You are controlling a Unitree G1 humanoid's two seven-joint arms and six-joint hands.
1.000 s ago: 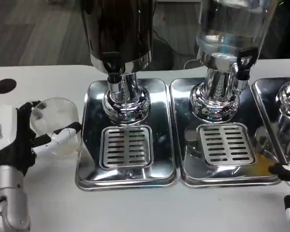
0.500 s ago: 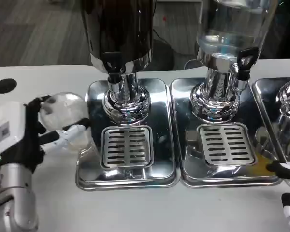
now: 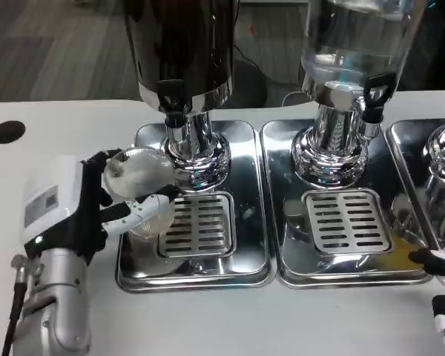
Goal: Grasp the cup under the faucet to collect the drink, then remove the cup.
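My left hand (image 3: 78, 208) grips a clear plastic cup (image 3: 139, 187), fingers wrapped round its side. The cup hangs tilted over the left edge of the left drip tray (image 3: 237, 148), just left of the slotted grate (image 3: 196, 224). It sits left of and below the black faucet (image 3: 174, 111) of the dark drink dispenser (image 3: 179, 52). The cup looks empty. At the lower right edge only the fingertips of my right hand (image 3: 441, 289) show, apart and holding nothing, beside the right tray.
A second dispenser with clear liquid (image 3: 352, 44) stands on the middle drip tray (image 3: 282, 156), and a third tray (image 3: 408, 148) lies at the right edge. A black round hole (image 3: 7, 131) marks the table at the far left. White tabletop runs along the front.
My left hand has carried the cup to the right, from the bare table onto the left edge of the left drip tray, nearer the faucet. The right hand has barely moved.
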